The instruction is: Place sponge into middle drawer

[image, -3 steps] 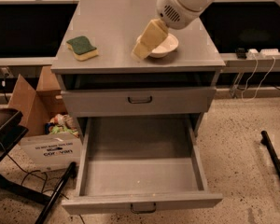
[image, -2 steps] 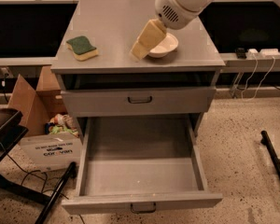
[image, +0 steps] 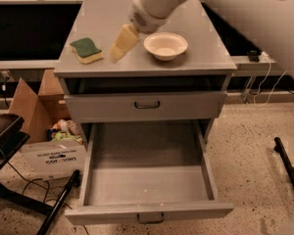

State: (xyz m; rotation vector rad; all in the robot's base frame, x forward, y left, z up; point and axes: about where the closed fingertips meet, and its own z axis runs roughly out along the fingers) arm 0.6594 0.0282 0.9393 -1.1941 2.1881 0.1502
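Likely light and squashy, the upper-left sponge (image: 86,50) wants pinching across its foam sides by the gripper (image: 120,45) just right of it, openness unclear.

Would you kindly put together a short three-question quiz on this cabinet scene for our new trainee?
1. True or false: the sponge lies inside the middle drawer.
2. Where is the end effector? A) inside the middle drawer; B) over the cabinet top, between the sponge and the bowl; C) out of view.
3. Fill in: the middle drawer stands ___ (open or shut).

Key: 1 false, it rests on the cabinet top; 2 B; 3 open.
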